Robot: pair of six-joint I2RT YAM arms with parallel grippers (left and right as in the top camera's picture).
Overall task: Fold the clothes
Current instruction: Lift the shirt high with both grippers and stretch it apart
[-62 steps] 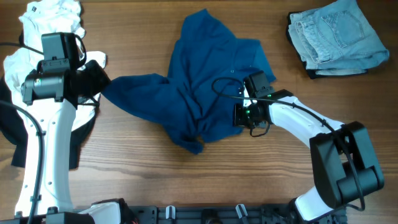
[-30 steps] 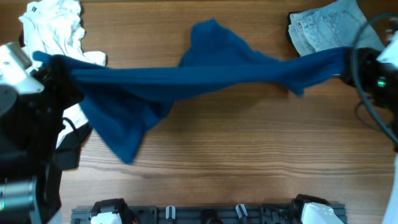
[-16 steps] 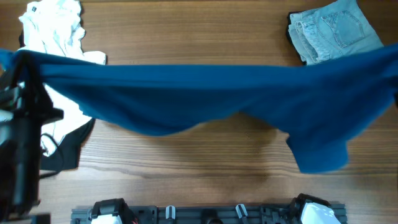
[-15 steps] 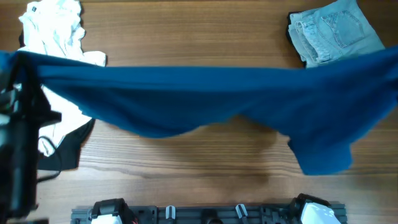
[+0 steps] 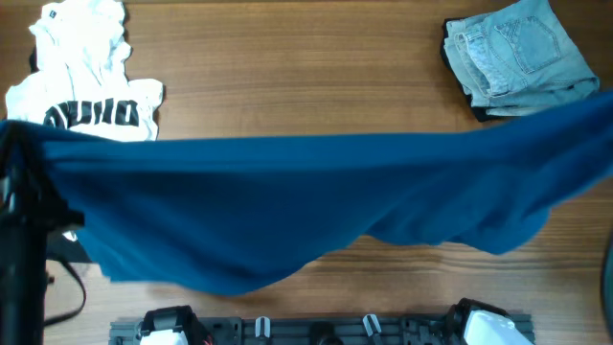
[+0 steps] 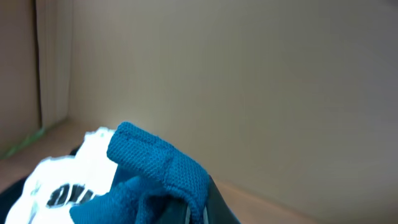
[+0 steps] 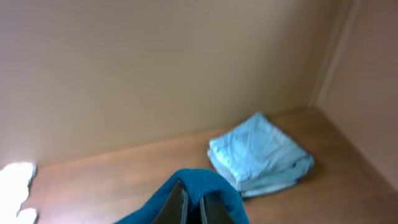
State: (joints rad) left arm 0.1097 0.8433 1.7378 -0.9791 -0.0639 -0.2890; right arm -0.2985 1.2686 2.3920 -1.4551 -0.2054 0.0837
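Observation:
The dark teal-blue shirt (image 5: 306, 206) hangs stretched wide across the whole table, lifted high, from the left edge to the right edge of the overhead view. My left gripper (image 6: 196, 208) is shut on one end of the shirt (image 6: 155, 168). My right gripper (image 7: 191, 205) is shut on the other end of the shirt (image 7: 217, 186). The right gripper is outside the overhead view; the dark left gripper (image 5: 19, 249) shows at the left edge. The white black-lettered tee (image 5: 86, 86) lies at the back left. The pale-blue folded jeans (image 5: 517, 53) lie at the back right, also in the right wrist view (image 7: 261, 155).
A black garment (image 5: 67, 254) lies under the tee at the left, mostly hidden by the shirt. The wooden table (image 5: 306, 67) shows behind the shirt. A black rail (image 5: 316, 331) with clamps runs along the front edge.
The shirt was lifted off the table and pulled out wide between both grippers. Since half a second ago it has moved toward the front edge, uncovering the tee's lettering and the jeans.

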